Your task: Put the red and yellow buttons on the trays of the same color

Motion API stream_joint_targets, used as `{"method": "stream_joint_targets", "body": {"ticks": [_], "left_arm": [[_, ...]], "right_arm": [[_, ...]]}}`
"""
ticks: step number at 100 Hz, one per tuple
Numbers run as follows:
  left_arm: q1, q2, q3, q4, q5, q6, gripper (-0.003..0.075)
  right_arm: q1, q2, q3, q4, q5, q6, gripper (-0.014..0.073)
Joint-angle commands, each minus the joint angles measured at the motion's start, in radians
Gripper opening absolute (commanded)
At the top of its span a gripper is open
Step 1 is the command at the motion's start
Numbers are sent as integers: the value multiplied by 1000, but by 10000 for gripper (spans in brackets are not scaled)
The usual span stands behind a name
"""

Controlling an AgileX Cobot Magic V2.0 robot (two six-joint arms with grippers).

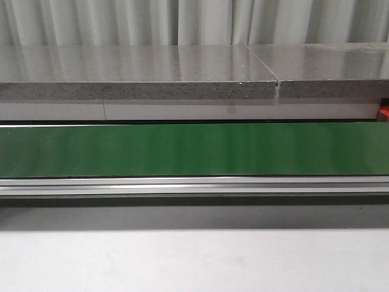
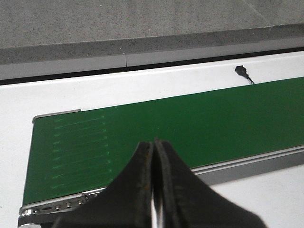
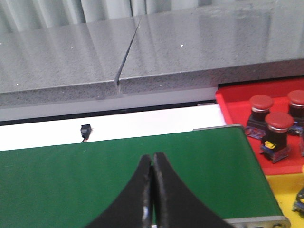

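In the right wrist view a red tray (image 3: 232, 107) beside the belt's end holds three red buttons; the nearest red button (image 3: 278, 135) stands upright, with two more (image 3: 261, 109) (image 3: 297, 102) beyond it. Next to it lies a yellow tray (image 3: 280, 194), and a dark part of a button (image 3: 300, 202) shows at the frame's edge on it. My right gripper (image 3: 152, 156) is shut with nothing in it above the green belt (image 3: 95, 175). My left gripper (image 2: 153, 142) is shut and empty above the belt's other end (image 2: 71, 152). Neither gripper shows in the front view.
A green conveyor belt (image 1: 194, 149) with an aluminium side rail (image 1: 194, 185) crosses the front view. Behind it runs a grey stone ledge (image 1: 140, 76). A small black sensor with a cable (image 3: 85, 130) (image 2: 241, 70) sits on the white surface beyond the belt.
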Motion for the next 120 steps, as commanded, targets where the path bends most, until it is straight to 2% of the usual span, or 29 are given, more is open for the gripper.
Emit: {"method": "stream_joint_targets", "body": {"ticks": [1, 9, 17, 51, 55, 72, 120], "left_arm": [[-9, 5, -27, -23, -68, 2, -21], [-9, 5, -27, -23, -68, 2, -21], [-9, 5, -27, -23, -68, 2, -21], [-9, 5, -27, -23, -68, 2, -21], [-9, 5, -27, -23, -68, 2, -21], [-9, 9, -27, -23, -70, 2, -21], [-9, 9, -27, -23, -70, 2, -21]], "right_arm": [[-7, -41, 11, -179, -101, 155, -67], [-14, -77, 45, -299, -110, 275, -67], [-23, -125, 81, -360, -115, 314, -67], [-27, -374, 229, -363, -91, 313, -67], [-27, -402, 229, -363, -49, 312, -67], [-27, -399, 229, -363, -38, 274, -67], [-27, -398, 228, -363, -38, 274, -67]]}}
